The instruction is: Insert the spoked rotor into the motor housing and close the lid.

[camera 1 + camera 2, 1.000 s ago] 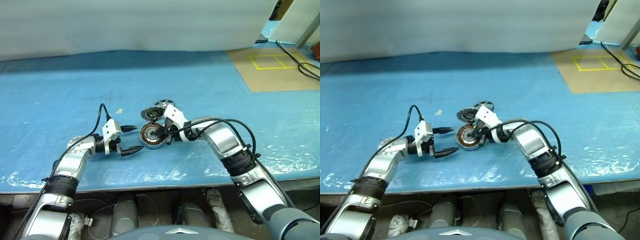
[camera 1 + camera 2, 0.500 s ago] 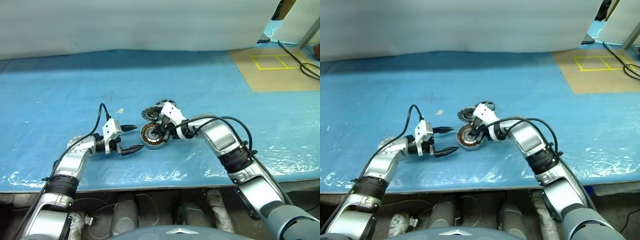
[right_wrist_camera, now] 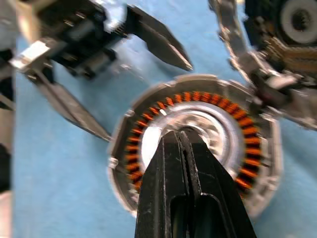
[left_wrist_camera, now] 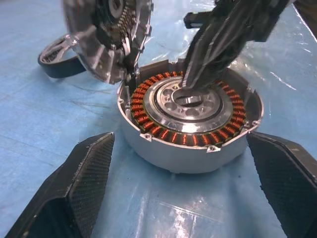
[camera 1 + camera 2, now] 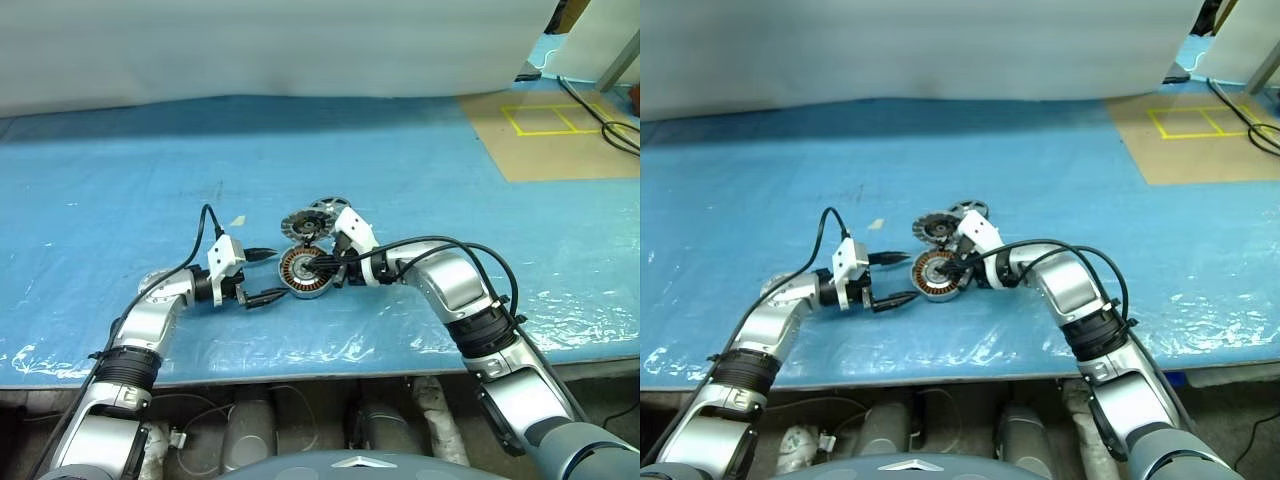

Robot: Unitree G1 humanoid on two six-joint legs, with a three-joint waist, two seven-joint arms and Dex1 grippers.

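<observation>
No brand, label or legible writing shows on any part. The motor housing point(image 4: 190, 126) lies flat on the blue-covered worktop point(image 5: 120, 180), its open face up, the ring of copper windings and a silver hub with small holes exposed. The right tool point(image 3: 184, 141) is clenched, fingers pressed together with nothing between them, and its tip rests on the centre of that hub, hiding the middle bore. The left tool point(image 5: 266, 275) is released, its two fingers spread wide just beside the housing and flanking it without touching. A hinged round lid point(image 4: 106, 34) stands tilted up at the housing's far edge; its inner parts are blurred and cut off in the left wrist view. The spoked rotor point(image 4: 59, 57), dark-rimmed with silver spokes, lies on the worktop behind the lid, largely hidden by it.
</observation>
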